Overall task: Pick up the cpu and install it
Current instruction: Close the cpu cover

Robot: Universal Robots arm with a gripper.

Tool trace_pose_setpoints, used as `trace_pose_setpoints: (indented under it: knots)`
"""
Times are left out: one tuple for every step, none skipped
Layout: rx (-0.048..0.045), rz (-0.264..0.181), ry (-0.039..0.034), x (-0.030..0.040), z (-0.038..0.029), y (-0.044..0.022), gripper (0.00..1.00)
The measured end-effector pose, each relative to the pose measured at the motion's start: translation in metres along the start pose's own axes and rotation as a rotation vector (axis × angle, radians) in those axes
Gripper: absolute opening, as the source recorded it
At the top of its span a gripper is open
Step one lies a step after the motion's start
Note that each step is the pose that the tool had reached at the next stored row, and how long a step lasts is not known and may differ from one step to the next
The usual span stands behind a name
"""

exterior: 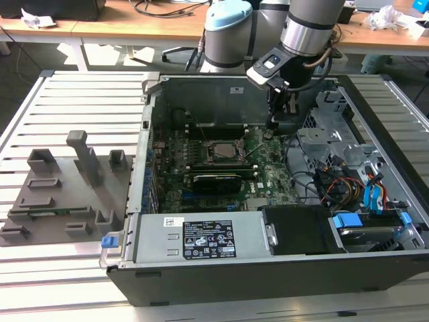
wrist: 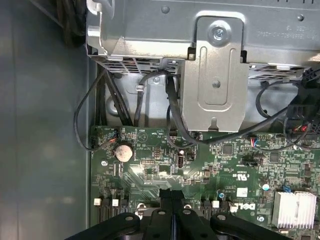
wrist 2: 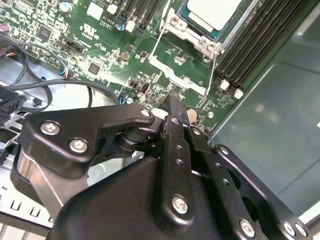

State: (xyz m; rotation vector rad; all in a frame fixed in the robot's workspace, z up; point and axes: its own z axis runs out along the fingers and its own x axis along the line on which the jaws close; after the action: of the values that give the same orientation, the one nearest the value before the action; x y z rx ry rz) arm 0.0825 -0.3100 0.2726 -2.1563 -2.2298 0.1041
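The computer case (exterior: pixel 281 278) lay open on the slatted surface (exterior: pixel 60 282), with the grey tray (exterior: pixel 47 201) of upright blocks well apart from it, towards the exterior view's left. The cpu (exterior: pixel 221 150) was not in the end effector (exterior: pixel 276 123). It sat flat in the socket frame (exterior: pixel 221 162) in the middle of the motherboard (exterior: pixel 268 178), and its silvery top was plain in the second wrist view (wrist 2: pixel 215 11).

The arm reached down inside the case, with the end effector hanging over the board beside the socket, towards the exterior view's right. In both wrist views its fingers were pressed together (wrist 2: pixel 170 102) (wrist: pixel 172 194), and I could see nothing between them. Their tips stood just beside a thin wire lever (wrist 2: pixel 210 75) running out from the socket frame. Whether they touched it I could not tell.

To my eye the placing was done, and the work in hand was securing the chip. Doing that well would mean keeping the closed tips on the lever alone, clear of the chip's top and of the memory slots (wrist 2: pixel 260 35). It would also mean moving slowly, because the lever was thin and springy and could slip off a narrow tip.
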Motion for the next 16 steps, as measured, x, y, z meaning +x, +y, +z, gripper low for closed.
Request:
trace_pose_setpoints:
  knots:
    - [0.0000,-0.001,0.0000,0.0003,0.0022,0.0006,0.11]
    - [0.0000,-0.002,-0.0003,0.0008,0.0067,0.0010,0.11]
    - [-0.0001,-0.003,-0.0002,0.0010,0.0095,0.0013,0.11]
    - [-0.0001,-0.003,-0.0002,0.0012,0.0116,0.0015,0.11]
    - [0.0000,-0.003,-0.0003,0.0013,0.0149,0.0017,0.11]
    - [-0.0001,-0.003,-0.0001,0.0014,0.0186,0.0015,0.11]
    - [0.0000,-0.003,-0.0003,0.0015,0.0208,0.0007,0.11]
    - [0.0000,-0.003,-0.0003,0.0015,0.0226,-0.0001,0.11]
    - [-0.0001,-0.003,-0.0003,0.0016,0.0241,-0.0008,0.11]
    - [0.0000,-0.003,-0.0002,0.0017,0.0255,-0.0017,0.11]
    - [0.0000,-0.003,-0.0003,0.0018,0.0264,-0.0039,0.11]
    - [-0.0001,-0.003,-0.0002,0.0019,0.0267,-0.0062,0.11]
    - [0.0000,-0.003,-0.0003,0.0019,0.0269,-0.0085,0.11]
    - [0.0000,-0.003,-0.0003,0.0020,0.0271,-0.0117,0.11]
    - [0.0000,-0.003,-0.0004,0.0021,0.0274,-0.0154,0.11]
    - [0.0000,-0.003,-0.0003,0.0023,0.0276,-0.0182,0.11]
